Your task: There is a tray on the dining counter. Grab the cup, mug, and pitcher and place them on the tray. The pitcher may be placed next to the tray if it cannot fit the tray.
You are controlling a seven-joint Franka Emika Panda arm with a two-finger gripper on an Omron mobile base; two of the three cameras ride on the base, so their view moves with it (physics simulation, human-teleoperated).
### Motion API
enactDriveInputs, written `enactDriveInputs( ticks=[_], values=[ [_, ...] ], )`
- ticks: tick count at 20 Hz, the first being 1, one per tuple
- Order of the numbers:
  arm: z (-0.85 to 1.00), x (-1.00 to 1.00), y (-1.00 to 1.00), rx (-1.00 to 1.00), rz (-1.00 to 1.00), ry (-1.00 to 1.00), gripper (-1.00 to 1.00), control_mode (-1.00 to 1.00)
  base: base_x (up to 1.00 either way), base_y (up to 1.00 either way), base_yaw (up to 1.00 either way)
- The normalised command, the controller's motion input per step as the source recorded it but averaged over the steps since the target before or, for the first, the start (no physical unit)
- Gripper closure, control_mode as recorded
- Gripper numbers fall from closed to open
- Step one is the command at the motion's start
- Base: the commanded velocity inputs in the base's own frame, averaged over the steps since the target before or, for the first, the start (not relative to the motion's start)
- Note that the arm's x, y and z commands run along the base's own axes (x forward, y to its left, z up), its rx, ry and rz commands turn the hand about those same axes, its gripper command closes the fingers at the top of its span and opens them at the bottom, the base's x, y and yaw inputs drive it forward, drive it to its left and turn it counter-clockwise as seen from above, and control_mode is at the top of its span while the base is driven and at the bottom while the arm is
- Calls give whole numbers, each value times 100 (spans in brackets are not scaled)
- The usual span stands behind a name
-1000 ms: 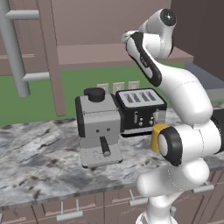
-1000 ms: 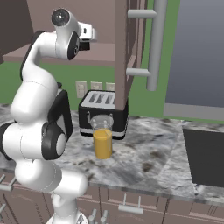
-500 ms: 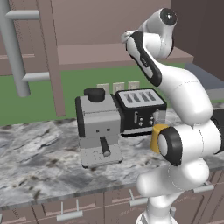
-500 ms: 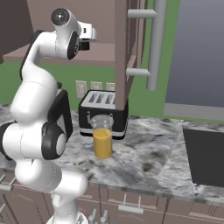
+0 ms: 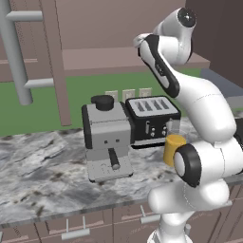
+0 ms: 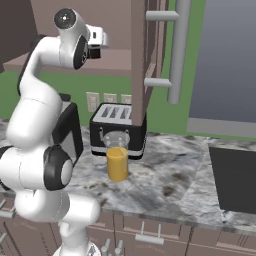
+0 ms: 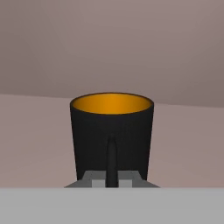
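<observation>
1. On my hand cam the mug [image 7: 111, 135] sits dead centre: black outside, orange inside, upright, handle facing me. The gripper [image 7: 111, 180] is clenched on that handle, with the handle running down between the finger tips.
2. Behind the mug there's just plain brownish wall, so it's up in the air rather than resting on anything I can see.
3. From the right base cam, the gripper [image 6: 98, 39] end of the arm is raised high, well above the toaster [image 6: 118, 128]. I can't make out the mug itself from there.
4. The pitcher [image 6: 118, 163] is upright on the marbled countertop [image 6: 175, 180], just in front of the toaster. On the left cam the pitcher [image 5: 172, 148] peeks out to the right of the toaster [image 5: 152, 118], partly hidden by my own arm.
5. A grey coffee machine [image 5: 107, 138] stands right beside the toaster's left side, and there are wall outlets [image 5: 128, 95] behind it.
</observation>
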Motion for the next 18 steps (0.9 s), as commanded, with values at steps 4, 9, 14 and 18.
enactDriveInputs(
  ticks=[4, 9, 14, 18],
  values=[
    [0, -19, 0, 0, 0, 0, 100, -100, 0, 0, 0],
    [0, -19, 0, 0, 0, 0, 100, -100, 0, 0, 0],
    [0, -36, 0, 0, 0, -15, 100, -100, 0, 0, 0],
    [0, -42, 0, 0, 0, -13, 100, -100, 0, 0, 0]
  ],
)
